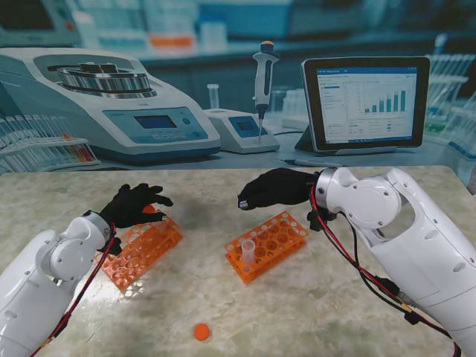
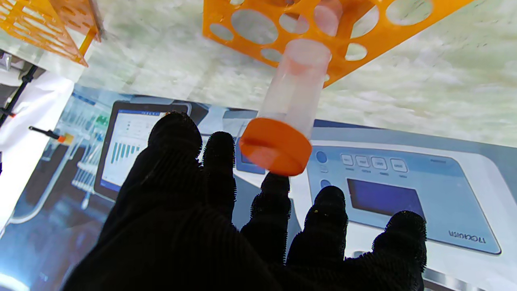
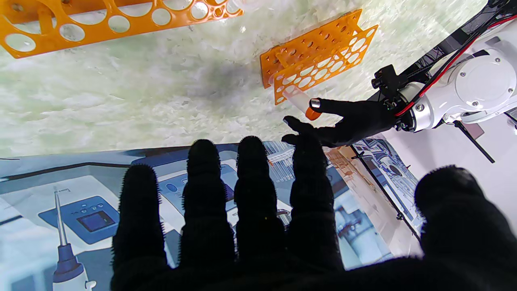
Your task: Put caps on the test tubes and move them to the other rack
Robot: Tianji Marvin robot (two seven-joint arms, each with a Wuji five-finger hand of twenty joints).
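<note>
1. Nearest the stand camera, a loose orange cap lies flat on the marbled tabletop, apart from both racks.
2. Left hand, in a black glove, hovers over the left orange rack with fingers spread, gripping nothing.
3. One capped test tube stands in that rack; its orange cap sits just beside the left hand's fingertips, and contact cannot be confirmed.
4. Right hand, also gloved in black, hangs open with fingers spread, farther from me than the right orange rack.
5. That right rack holds one clear, uncapped test tube at its near left corner; its other holes look empty.
6. Printed lab backdrop behind the tabletop shows a centrifuge, pipette and chart screen; its small lettering is unreadable.
</note>
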